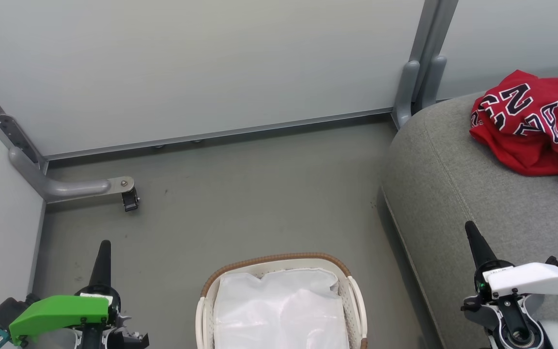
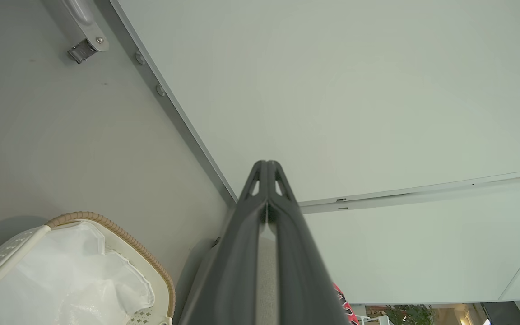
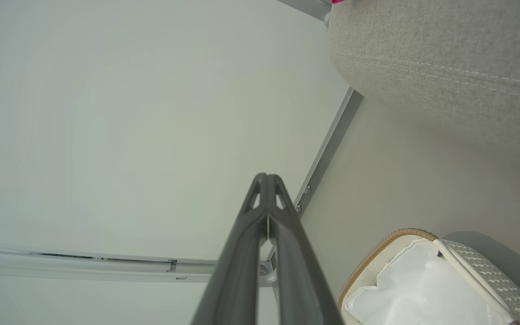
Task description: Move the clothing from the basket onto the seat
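While basket (image 1: 279,257) holds liner (image 1: 279,310), clothing (image 1: 531,121) on seat (image 1: 453,184)

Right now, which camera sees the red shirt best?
The head view: the red jersey lies crumpled on the grey seat, letters showing. The left wrist view catches a red sliver near the bottom edge; the right wrist view, a red speck at the top.

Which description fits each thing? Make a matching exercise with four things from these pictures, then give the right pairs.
Column A
1 jersey
2 basket
3 seat
4 left gripper

Column B
a shut, holding nothing
b grey, right of the basket
c red, lying on the seat
d on the floor, white liner inside

Pairs: 1-c; 2-d; 3-b; 4-a
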### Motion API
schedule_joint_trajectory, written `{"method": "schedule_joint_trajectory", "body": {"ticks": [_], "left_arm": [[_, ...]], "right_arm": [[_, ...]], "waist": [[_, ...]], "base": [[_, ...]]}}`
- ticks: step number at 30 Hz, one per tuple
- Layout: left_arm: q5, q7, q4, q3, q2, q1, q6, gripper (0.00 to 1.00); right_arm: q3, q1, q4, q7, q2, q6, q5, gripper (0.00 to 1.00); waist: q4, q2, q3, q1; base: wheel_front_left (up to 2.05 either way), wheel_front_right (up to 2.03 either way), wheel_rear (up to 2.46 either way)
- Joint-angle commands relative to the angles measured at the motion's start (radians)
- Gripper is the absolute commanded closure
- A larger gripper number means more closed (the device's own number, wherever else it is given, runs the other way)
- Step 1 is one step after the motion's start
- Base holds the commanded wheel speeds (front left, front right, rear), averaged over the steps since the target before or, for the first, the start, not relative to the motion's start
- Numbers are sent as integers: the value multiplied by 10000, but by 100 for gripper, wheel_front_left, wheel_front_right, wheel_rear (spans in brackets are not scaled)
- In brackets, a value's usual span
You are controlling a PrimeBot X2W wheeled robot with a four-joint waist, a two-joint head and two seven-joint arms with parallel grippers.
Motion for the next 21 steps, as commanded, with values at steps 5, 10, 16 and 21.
{"method": "schedule_joint_trajectory", "body": {"ticks": [5,10,16,21], "left_arm": [[-556,168,-107,93,53,-258,-63,100],[-901,264,-125,136,55,-285,-72,100],[-1331,391,-152,192,57,-329,-90,100],[-1653,487,-171,240,60,-357,-109,100]], "right_arm": [[-112,44,-121,176,-70,-6,573,100],[-170,55,-144,275,-70,-7,950,100],[-243,68,-170,404,-69,-6,1405,100],[-301,78,-188,508,-68,-7,1753,100]], "waist": [[-16,0,-20,0],[-31,0,-38,0],[-48,0,-61,0],[-63,0,-79,0]], "base": [[0,0,0],[0,0,0],[0,0,0],[0,0,0]]}}
